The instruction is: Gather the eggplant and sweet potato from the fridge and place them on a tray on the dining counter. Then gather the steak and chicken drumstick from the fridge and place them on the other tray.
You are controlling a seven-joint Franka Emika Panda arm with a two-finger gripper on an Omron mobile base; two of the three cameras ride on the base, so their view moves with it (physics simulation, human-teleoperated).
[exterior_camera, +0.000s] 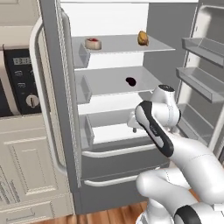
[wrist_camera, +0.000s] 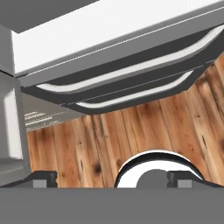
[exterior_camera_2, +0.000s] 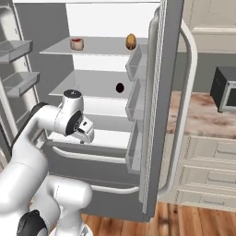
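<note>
Fingers (wrist_camera: 112, 178) are spread wide and empty, pointing down at the floor, with the eggplant (exterior_camera: 131, 81) up on the middle fridge (exterior_camera: 65, 131) shelf, farther in.

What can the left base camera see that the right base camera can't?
Left base view: an oven panel with a round knob, beside the fridge.

Right base view: a dark microwave on a marbled counter.

Both: the open fridge, with the steak and a tan lump on the top shelf, a dark lump on the shelf below, and the white arm in front.
</note>
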